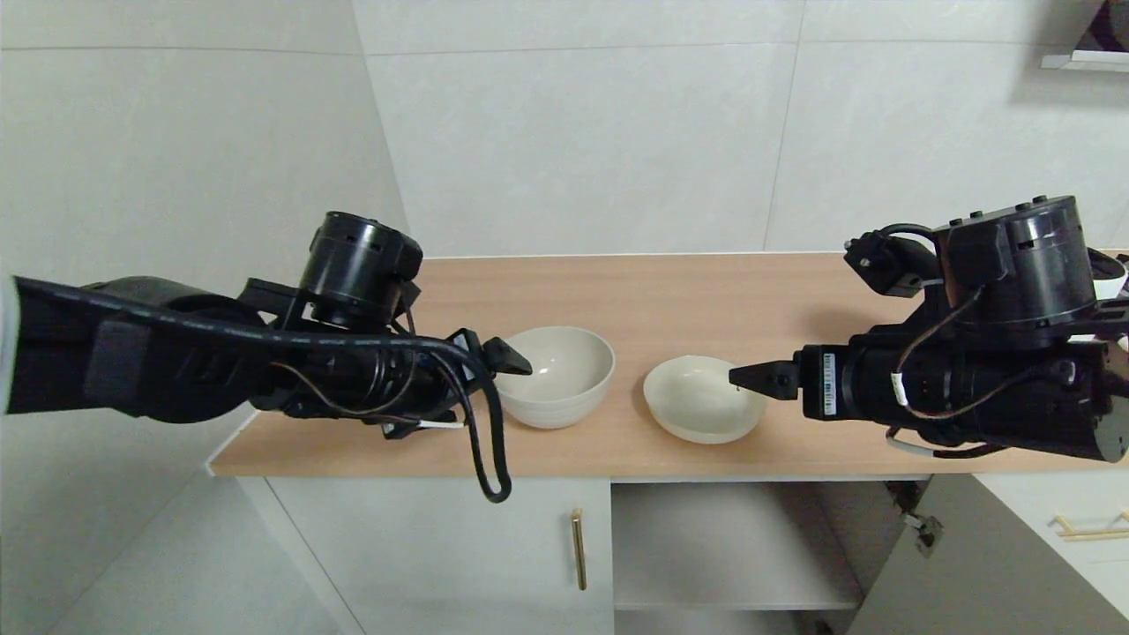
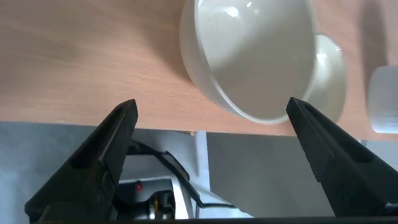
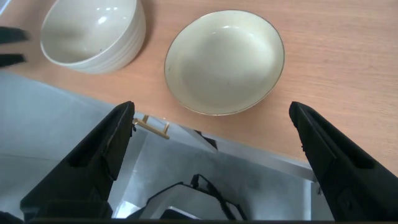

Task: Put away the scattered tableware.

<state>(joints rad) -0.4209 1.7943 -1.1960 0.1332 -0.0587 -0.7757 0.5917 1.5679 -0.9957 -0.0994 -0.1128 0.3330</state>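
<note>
Head view: wooden countertop [image 1: 670,291] set against a pale tiled wall [image 1: 582,132]. Item one is a deep white bowl [image 1: 557,375], upright, mid-counter and near the front edge. Item two is a shallow cream bowl [image 1: 703,397], upright, at 3 o'clock of the deep bowl and just beside it, with a narrow strip of wood between the two. The left gripper [image 1: 507,357] is at 9 o'clock of the deep bowl, its tip overlapping the rim; contact cannot be told from here. The right gripper [image 1: 750,377] is at 3 o'clock of the shallow bowl, its tip over that rim. At 6 o'clock of the bowls, below the counter, there is a cabinet door [image 1: 441,547] with a gold handle [image 1: 578,549], and beside it an open compartment [image 1: 732,547] with a shelf. Left wrist view: the left gripper [image 2: 211,107] has its fingers [image 2: 99,162] spread wide, with nothing between them. The deep white bowl [image 2: 255,56] stands on the countertop [image 2: 81,56] ahead of the tips, in line with the gap. The shallow cream bowl [image 2: 333,68] is partly hidden behind it. A white object [image 2: 382,99] lies farther along, too blurred to identify. Right wrist view: the right gripper [image 3: 211,109] has its fingers [image 3: 93,162] spread wide and holds nothing. The shallow cream bowl [image 3: 224,61] sits ahead of the tips, centred on the gap and untouched. The deep white bowl [image 3: 93,34] is beside it, with the left gripper [image 3: 12,46] at that bowl's far side. The gold handle [image 3: 152,126] shows under the counter edge.
</note>
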